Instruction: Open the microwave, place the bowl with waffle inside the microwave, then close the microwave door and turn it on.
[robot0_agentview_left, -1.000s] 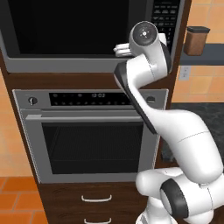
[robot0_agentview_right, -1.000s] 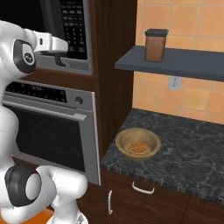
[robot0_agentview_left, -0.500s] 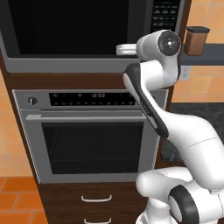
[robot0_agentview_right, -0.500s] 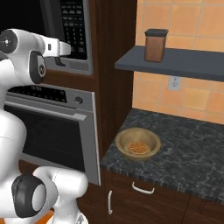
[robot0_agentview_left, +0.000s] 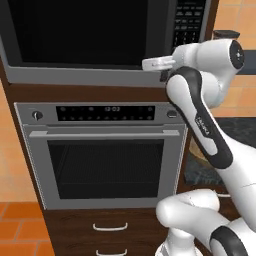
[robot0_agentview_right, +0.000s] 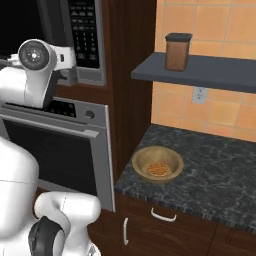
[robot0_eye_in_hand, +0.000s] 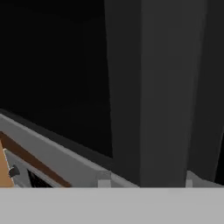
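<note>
Right base view: bowl (robot0_agentview_right: 157, 164) with waffle (robot0_agentview_right: 158, 169) on dark stone counter (robot0_agentview_right: 220, 175); gripper (robot0_agentview_left: 161, 64) by slightly open microwave door (robot0_agentview_left: 80, 35), finger spacing unclear.

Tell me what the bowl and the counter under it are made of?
The bowl looks like wood: light tan, matte, with a thick rounded rim. The counter looks like polished stone, maybe granite: dark grey with pale speckles. Both are rendered, so that's only how they look.
</note>
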